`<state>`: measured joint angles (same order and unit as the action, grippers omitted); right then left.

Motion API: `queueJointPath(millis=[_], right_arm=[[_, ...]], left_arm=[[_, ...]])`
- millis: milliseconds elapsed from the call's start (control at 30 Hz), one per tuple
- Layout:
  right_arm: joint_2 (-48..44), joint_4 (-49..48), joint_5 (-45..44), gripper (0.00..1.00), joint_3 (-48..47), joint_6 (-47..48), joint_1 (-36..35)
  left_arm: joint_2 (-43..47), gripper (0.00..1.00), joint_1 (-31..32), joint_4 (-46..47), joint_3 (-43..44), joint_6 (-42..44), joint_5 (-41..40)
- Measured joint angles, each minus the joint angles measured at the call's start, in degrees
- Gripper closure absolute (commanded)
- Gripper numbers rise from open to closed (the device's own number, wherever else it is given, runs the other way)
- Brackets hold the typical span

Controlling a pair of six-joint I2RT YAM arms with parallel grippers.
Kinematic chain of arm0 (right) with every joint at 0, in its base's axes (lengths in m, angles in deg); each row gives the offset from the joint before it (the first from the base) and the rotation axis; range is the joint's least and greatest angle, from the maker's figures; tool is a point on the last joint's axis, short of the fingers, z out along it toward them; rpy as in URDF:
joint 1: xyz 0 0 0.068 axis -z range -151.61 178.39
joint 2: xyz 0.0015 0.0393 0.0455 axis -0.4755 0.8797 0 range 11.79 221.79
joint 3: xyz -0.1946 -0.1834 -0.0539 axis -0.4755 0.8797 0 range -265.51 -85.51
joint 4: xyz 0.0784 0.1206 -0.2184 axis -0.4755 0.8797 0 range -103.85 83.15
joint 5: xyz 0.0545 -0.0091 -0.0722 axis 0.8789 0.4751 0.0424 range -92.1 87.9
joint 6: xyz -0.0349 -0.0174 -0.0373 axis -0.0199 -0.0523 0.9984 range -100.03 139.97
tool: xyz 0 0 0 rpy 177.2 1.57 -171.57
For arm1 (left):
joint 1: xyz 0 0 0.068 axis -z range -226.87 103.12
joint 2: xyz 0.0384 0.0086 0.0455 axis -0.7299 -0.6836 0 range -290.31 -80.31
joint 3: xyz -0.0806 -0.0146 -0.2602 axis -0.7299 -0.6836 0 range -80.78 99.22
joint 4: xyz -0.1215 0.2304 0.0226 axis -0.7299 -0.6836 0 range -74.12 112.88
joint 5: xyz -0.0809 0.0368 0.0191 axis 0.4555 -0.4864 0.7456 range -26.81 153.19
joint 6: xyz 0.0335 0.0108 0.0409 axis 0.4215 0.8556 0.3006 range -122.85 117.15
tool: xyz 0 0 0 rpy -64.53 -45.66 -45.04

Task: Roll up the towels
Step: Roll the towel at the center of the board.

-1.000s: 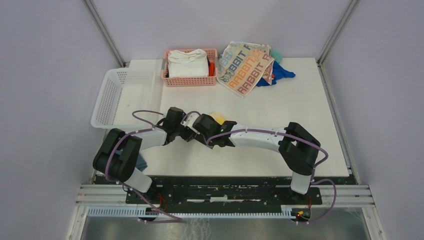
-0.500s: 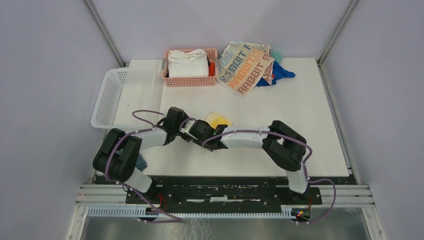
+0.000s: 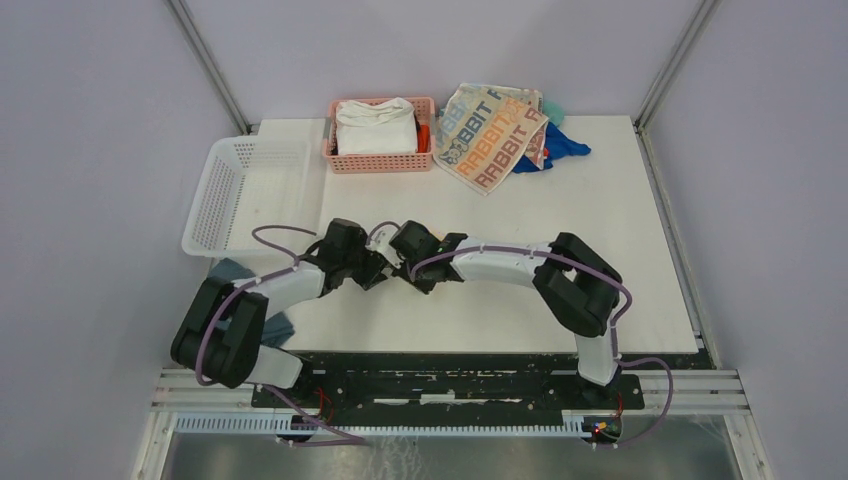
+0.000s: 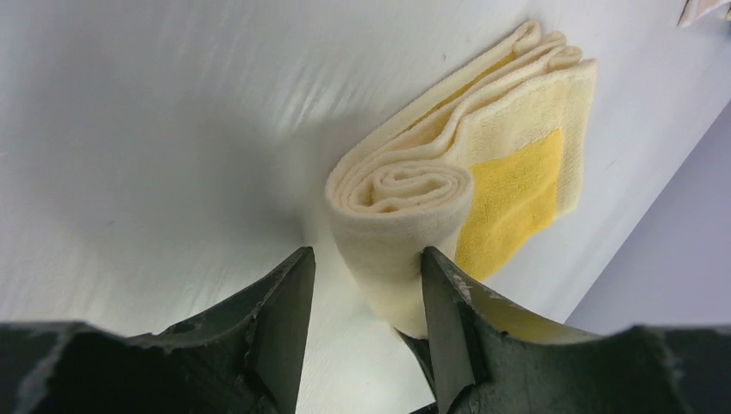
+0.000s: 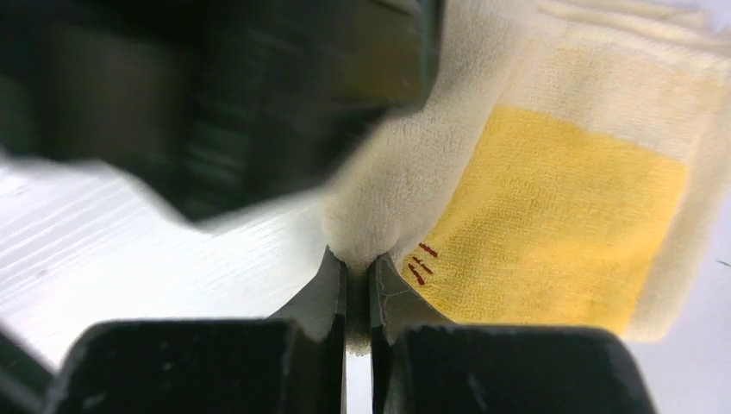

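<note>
A yellow towel (image 4: 517,172) lies partly rolled on the white table, its cream roll (image 4: 401,198) pointing at the left wrist camera. My left gripper (image 4: 366,253) stands open around the roll's near end; the right-hand finger touches it and a gap shows on the other side. My right gripper (image 5: 354,259) is shut on a cream fold of the yellow towel (image 5: 560,216) at the roll's edge. Seen from above, both grippers meet mid-table, left gripper (image 3: 370,268) against right gripper (image 3: 407,262), and cover that towel. The beige RABBIT towel (image 3: 490,135) lies spread at the back.
A pink basket (image 3: 380,162) holding a thick white folded cloth (image 3: 375,125) stands at the back. A white mesh basket (image 3: 250,190) sits back left. A blue cloth (image 3: 562,148) lies beside the RABBIT towel, and a teal cloth (image 3: 232,270) shows by the left arm.
My right gripper has closed onto the yellow towel's fold and its arm has lowered to the towel. The left arm has shifted slightly to the left.
</note>
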<state>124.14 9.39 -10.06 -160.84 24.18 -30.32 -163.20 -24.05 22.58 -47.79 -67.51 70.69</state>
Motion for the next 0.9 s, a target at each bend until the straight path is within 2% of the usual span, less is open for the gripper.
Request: queueJointPath(millis=[267,433,633,800,900], right_arm=[[-1.1,-3.2,35.3,0.99,2.8,-6.9,12.0],[1.6,-10.0,50.6,0.99,4.7,-15.1,16.3],[5.8,-19.1,60.5,0.99,8.3,-25.9,20.4],[7.7,-20.3,63.5,0.99,8.9,-30.1,22.4],[8.8,-20.4,64.1,0.95,8.9,-31.3,22.9]], left_arm=[[15.8,0.38,-2.3,-5.6,-4.9,0.0,-2.2],[21.7,0.37,-2.4,-5.6,-8.5,0.0,-2.3],[20.4,0.37,-2.4,-3.3,-11.5,0.0,0.0],[14.8,0.37,-2.3,1.7,-11.5,-0.1,2.4],[11.9,0.38,-2.3,4.2,-11.4,-0.5,3.6]])
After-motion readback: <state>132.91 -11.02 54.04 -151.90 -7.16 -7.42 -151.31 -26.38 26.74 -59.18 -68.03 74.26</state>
